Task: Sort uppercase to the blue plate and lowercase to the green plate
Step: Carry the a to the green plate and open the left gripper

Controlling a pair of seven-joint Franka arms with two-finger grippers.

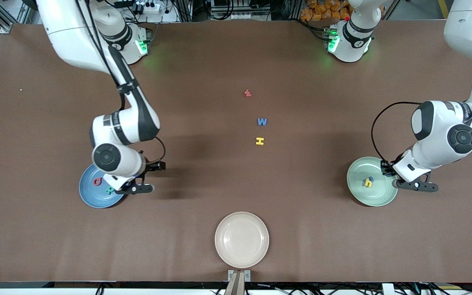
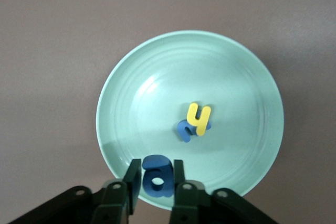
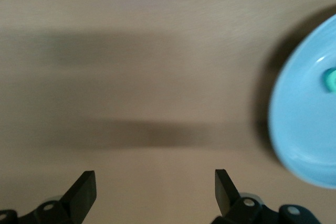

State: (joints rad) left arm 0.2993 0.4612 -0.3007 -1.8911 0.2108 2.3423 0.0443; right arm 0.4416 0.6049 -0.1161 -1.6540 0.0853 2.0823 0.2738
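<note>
The brown table point(image 1: 236, 184) carries three plates. The blue plate point(image 1: 92, 196), at the right arm's end, holds red Q point(image 1: 97, 181) and teal R point(image 1: 109, 190); the right gripper point(image 3: 155, 192) hangs spread and empty over bare table beside its rim. The green plate point(image 2: 236, 77) holds yellow h point(image 2: 198, 118), tilted, lying on a blue letter point(image 2: 185, 129). Over its rim the left gripper point(image 2: 156, 182) pinches the blue e point(image 2: 156, 178). Yellow H point(image 1: 259, 141), blue W point(image 1: 262, 121) and red w point(image 1: 247, 93) line up mid-table, successively farther from the cream plate point(image 1: 242, 239).

We see open brown table point(image 1: 203, 73) around the loose letters: red w point(image 1: 248, 93), blue W point(image 1: 262, 121) and yellow H point(image 1: 260, 141) lie well apart mid-table, each approachable from above. Right gripper point(image 1: 137, 189) hangs over bare table beside the blue plate point(image 1: 92, 196), left gripper point(image 1: 418, 186) over the green plate point(image 1: 359, 192) rim. Cream plate point(image 1: 242, 239) sits nearer the camera, alone.
</note>
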